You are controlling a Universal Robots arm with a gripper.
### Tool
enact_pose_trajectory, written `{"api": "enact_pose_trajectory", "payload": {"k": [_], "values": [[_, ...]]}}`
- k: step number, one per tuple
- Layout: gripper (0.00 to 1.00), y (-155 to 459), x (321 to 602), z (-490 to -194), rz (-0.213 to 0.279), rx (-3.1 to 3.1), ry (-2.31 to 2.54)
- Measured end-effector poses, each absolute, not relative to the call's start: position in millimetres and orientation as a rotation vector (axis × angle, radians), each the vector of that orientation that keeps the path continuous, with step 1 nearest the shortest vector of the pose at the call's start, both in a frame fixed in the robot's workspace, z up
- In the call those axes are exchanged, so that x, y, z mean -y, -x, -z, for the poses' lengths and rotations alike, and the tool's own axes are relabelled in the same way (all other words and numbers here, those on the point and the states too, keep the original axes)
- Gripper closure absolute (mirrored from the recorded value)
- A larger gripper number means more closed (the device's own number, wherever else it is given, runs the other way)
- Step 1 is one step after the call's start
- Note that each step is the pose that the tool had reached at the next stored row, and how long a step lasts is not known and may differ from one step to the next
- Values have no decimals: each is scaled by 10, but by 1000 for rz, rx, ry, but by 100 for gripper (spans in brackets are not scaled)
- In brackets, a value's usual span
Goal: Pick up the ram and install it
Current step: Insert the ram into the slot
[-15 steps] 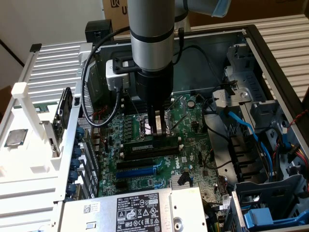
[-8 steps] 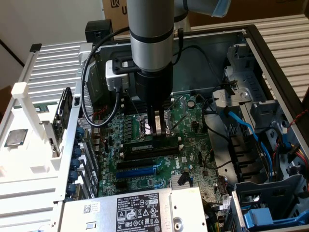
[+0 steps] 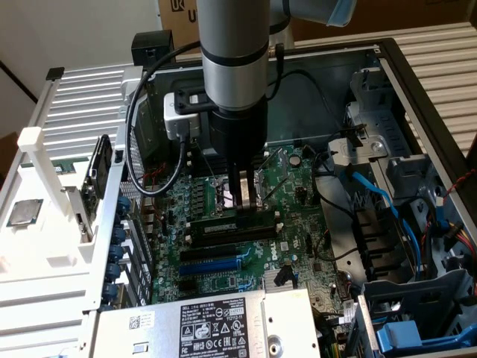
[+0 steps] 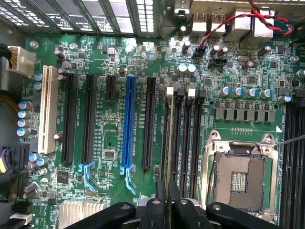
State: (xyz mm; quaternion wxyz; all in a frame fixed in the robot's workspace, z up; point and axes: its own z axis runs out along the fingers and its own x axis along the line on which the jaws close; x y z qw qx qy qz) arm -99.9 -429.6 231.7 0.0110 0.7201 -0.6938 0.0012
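The ram (image 3: 223,225) is a thin dark stick with a pale label. It lies along the black memory slots (image 3: 231,237) on the green motherboard (image 3: 291,186), and I cannot tell whether it is seated. My gripper (image 3: 243,209) points straight down with its fingers shut on the stick's upper edge. In the wrist view the ram (image 4: 165,143) appears edge-on as a thin line beside the slots with white end clips (image 4: 190,91). It runs down into the black gripper (image 4: 166,193).
The open CPU socket (image 4: 238,179) lies just beside the memory slots. A blue expansion slot (image 3: 216,265) and a silver power supply (image 3: 209,321) sit nearer the camera. Blue cables (image 3: 380,198) and drive cages fill the exterior view's right. A white fixture (image 3: 45,224) stands outside the case.
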Motion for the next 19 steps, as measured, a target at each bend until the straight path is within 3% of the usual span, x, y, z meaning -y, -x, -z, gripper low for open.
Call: {"api": "enact_pose_trajectory", "payload": {"k": [19], "values": [[87,1001,4305,-2303,-4,2168,-2243]]}}
